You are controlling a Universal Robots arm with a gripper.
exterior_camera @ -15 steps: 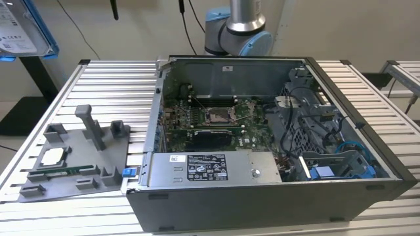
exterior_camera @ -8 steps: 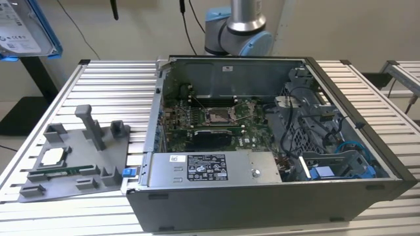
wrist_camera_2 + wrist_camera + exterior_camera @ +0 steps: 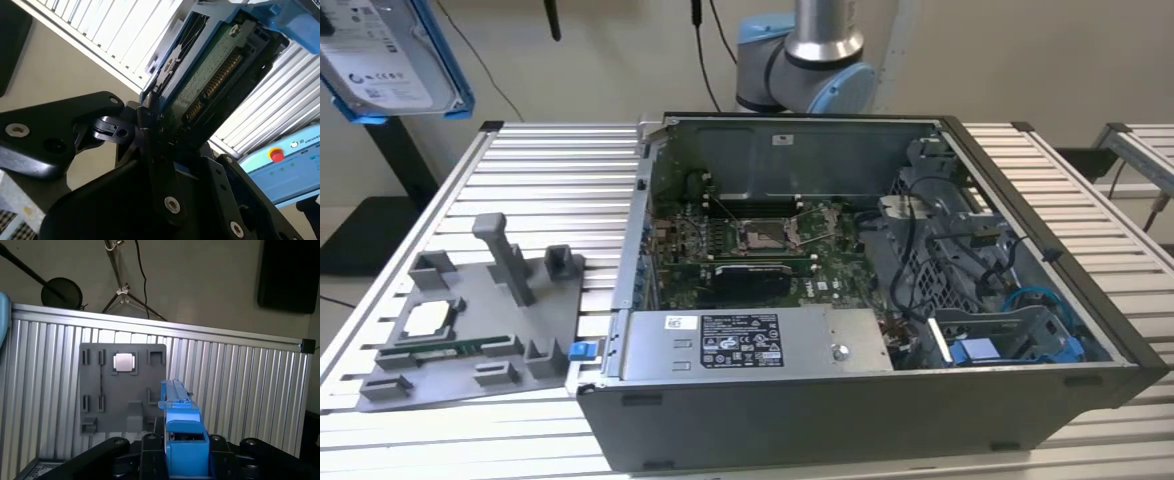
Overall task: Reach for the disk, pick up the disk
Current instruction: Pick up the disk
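Observation:
The disk (image 3: pixel 387 55), a silver hard drive with a white label and blue rails, hangs high above the table's far corner at the exterior view's left. In the second wrist view its green circuit-board underside (image 3: pixel 210 75) and a blue rail stand edge-on between the black fingers (image 3: pixel 150 125) of my gripper (image 3: pixel 165 132). In the first wrist view the disk's blue rail (image 3: pixel 181 412) rises out of the gripper (image 3: pixel 184 452), which is shut on the disk. The disk is lifted well clear of the slatted table.
An open computer case (image 3: pixel 1067 300) with a grey power-supply box (image 3: pixel 747 345) takes up the table's middle. A grey fixture plate (image 3: pixel 467 330) with a small square chip (image 3: pixel 427 318) lies to the exterior view's left, also seen below the gripper (image 3: pixel 122 390). The arm's base (image 3: pixel 807 60) stands behind.

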